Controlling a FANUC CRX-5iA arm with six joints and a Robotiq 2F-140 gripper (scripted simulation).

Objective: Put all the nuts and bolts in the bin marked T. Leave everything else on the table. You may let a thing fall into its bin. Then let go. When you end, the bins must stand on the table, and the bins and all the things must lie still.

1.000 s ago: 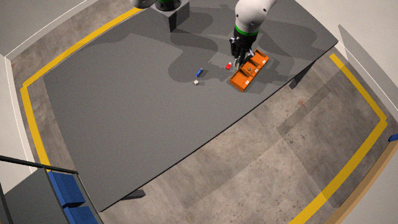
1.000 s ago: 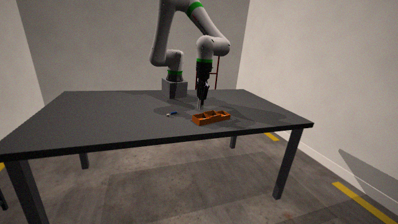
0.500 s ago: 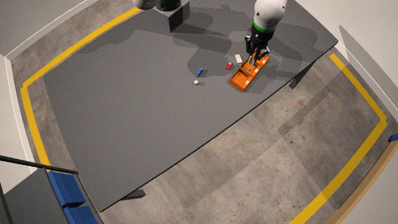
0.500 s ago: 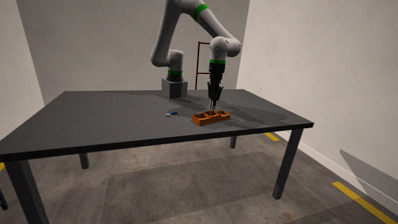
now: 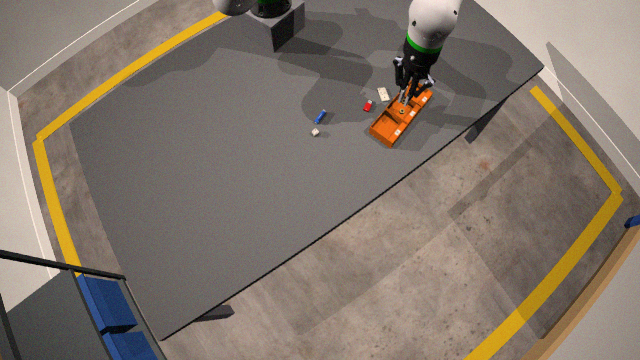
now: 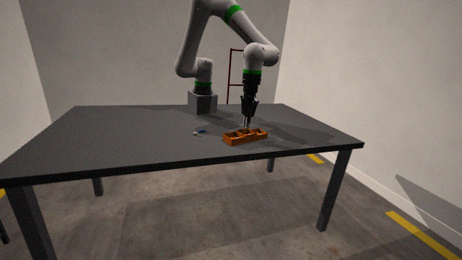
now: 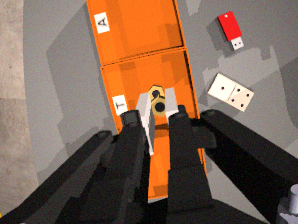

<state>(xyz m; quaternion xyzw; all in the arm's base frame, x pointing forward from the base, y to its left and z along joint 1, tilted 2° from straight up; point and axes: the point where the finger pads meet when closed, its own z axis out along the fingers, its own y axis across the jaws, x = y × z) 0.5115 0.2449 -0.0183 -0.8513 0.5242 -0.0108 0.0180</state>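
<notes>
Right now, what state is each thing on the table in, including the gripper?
Black gripper: shut on a small metal nut, above the orange three-compartment bin.
Orange bin: upright on the table, a nut in its middle compartment.
Red USB stick: lying flat.
White domino: lying flat.
Blue cylinder: on its side.
</notes>
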